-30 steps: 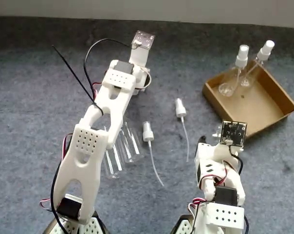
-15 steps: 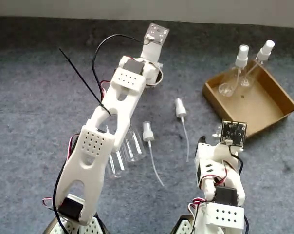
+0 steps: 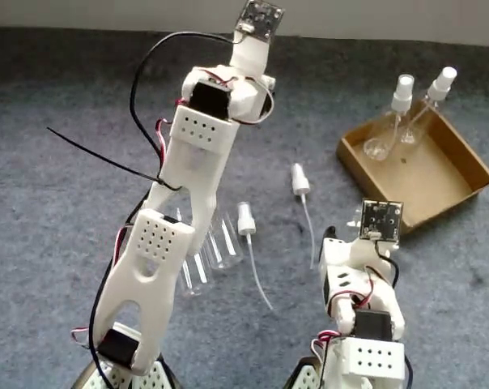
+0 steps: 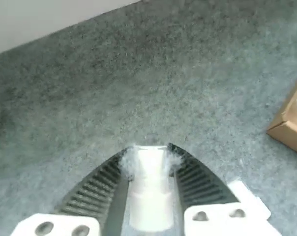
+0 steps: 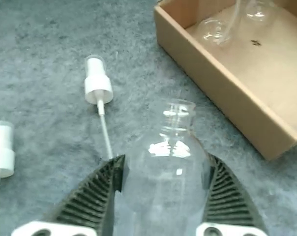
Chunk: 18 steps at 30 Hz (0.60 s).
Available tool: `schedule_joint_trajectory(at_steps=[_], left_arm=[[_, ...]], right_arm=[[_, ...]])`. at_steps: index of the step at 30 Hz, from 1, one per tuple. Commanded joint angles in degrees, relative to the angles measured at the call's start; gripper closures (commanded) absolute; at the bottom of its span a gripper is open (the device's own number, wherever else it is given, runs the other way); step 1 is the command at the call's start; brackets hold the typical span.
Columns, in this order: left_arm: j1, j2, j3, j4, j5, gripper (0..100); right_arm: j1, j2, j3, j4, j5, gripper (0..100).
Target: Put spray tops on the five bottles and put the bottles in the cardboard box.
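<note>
Right wrist view has the clear bottle clamped around its body by the right gripper, with the open neck pointing away from the arm, presumably so a top can be fed straight in. In the high view this arm sits at the lower right of the frame, just beside the cardboard box, which would keep the later drop-off short.

The left gripper pinches a white spray top by its collar and is raised at the upper middle of the high frame. Held that high, its dip tube (hidden from the wrist camera) would likely clear the carpet on the way to the neck.

A loose spray top and another loose top lie mid-frame between the arms, tubes trailing toward the lower edge. More clear bottles lie under the left arm at lower left. At upper right, one capped bottle and a second capped bottle lean in the box, already done.
</note>
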Motion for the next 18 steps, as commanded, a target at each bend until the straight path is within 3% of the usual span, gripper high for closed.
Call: schedule_joint_trajectory(at_steps=[1, 7, 13, 18], left_arm=[[1.0, -7.5, -3.0, 4.8, 0.4, 98], [0.7, -17.8, -2.9, 11.2, 0.4, 98], [0.0, -28.7, -2.9, 12.2, 0.4, 98], [-3.1, -38.3, -2.9, 12.4, 0.4, 98]], right_arm=[[-3.4, -0.2, 0.0, -1.0, -0.4, 85.2], [-5.2, -0.2, -0.6, -1.0, 0.1, 85.2], [-16.6, -0.2, -0.6, -1.0, 0.1, 85.2], [-20.3, -0.3, -3.2, -1.0, 0.1, 85.2]])
